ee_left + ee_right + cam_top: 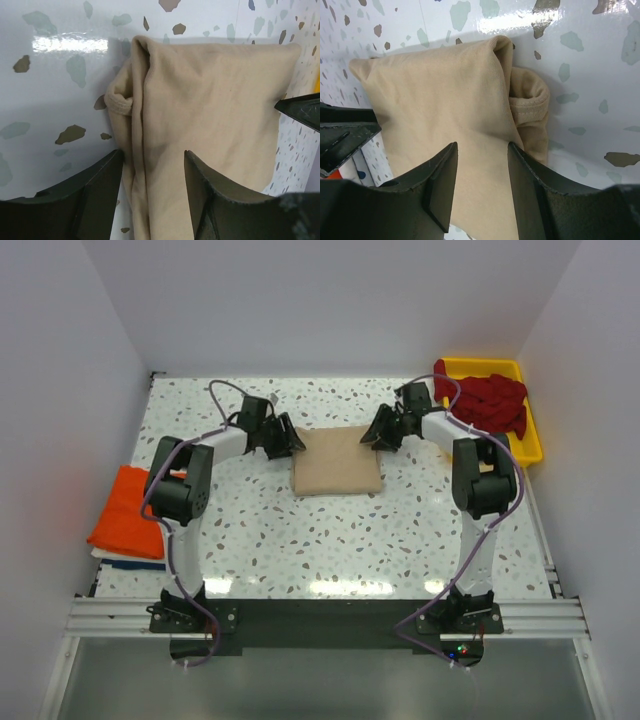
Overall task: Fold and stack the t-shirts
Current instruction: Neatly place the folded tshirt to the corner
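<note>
- The table (330, 540) is glossy. Dragging the bundle across it instead of lifting could pull the layers apart.
- The yellow tray (533, 448) at the upper right holds dark red t-shirts (490, 405) in a tangled heap. Two could well come out together.
- The beige t-shirt (337, 461) lies folded into a rectangle at the upper centre of the overhead frame, between both grippers. A pinch that catches only the top layer would let the fold drop open.
- The orange t-shirt (128, 508) sits folded at the left edge of the frame, close to the table's rim. A shirt landed off-centre could tip that pile over.
- The left gripper (152, 195) and right gripper (482, 185) each stand with jaws apart astride a side edge of the beige shirt, gripping nothing. I cannot tell whether the tips touch the cloth.
- A sleeve cuff (120, 102) bulges out of the fold. It may snag or trail.
</note>
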### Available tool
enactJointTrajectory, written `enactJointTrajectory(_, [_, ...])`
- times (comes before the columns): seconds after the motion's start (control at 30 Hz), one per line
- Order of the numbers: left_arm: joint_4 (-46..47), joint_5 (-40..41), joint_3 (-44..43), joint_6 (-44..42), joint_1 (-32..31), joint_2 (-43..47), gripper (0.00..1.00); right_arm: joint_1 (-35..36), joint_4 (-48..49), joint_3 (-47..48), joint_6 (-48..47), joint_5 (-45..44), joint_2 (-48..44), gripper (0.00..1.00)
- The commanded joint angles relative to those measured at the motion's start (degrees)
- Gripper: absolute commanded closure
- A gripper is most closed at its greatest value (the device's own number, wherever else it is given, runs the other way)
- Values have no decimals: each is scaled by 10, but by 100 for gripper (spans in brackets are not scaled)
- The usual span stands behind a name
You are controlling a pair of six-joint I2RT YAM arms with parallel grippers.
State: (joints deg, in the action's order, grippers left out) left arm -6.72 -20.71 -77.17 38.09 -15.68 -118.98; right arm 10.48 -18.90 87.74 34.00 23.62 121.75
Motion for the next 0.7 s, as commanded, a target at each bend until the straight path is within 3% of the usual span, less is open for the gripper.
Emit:
enactJointTrajectory(0.0, [-30,42,-2,27,-29,-40,44,-2,1,8,-3,15,-42,52])
enactJointTrajectory(0.17, [-9,71,10,91,-47,-27,59,-2,3,-6,0,15,-67,52])
enactJointTrajectory(0.33, [-5,102,24,158,-60,15,97,-2,13,-31,8,11,-94,53])
enactJointTrajectory(0.37, [-9,120,21,174,-60,22,100,-2,12,-41,9,7,-107,53])
enactJointTrajectory(0.5, [-91,184,-21,200,-48,54,100,-3,3,-75,10,-16,-151,54])
enactJointTrajectory(0.67, [-160,205,-80,219,1,69,100,-3,-5,-120,4,-30,-208,55])
